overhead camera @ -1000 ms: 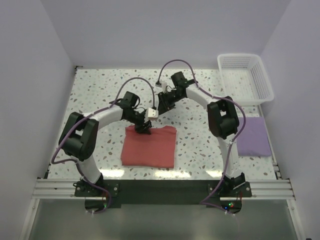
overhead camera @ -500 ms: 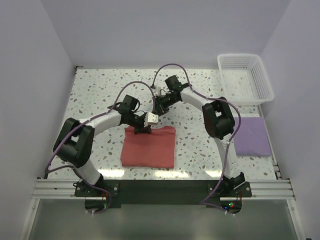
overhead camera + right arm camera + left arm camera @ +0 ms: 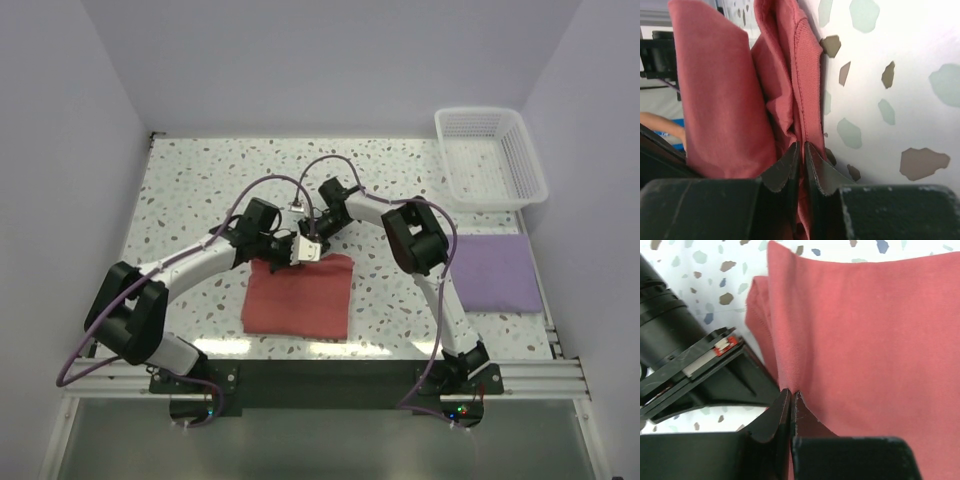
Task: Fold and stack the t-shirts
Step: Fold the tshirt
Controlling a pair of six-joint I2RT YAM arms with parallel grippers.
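The left claw (image 3: 791,392) is pinching a raised ridge of the salmon t-shirt (image 3: 865,330), jaws closed on the cloth. Just beside it, the right claw (image 3: 801,145) is nipping the stitched hem the same way. A fold is being made, I judge; next, both claws need to carry that edge across together. The soft matte knit is bunching between them. The lavender t-shirt (image 3: 492,272) is lying as a flat rectangle, well apart on the right claw's outer side.

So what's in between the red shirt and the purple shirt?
In the top view, only the speckled table and the right arm crossing above it lie between the red shirt and the purple shirt.
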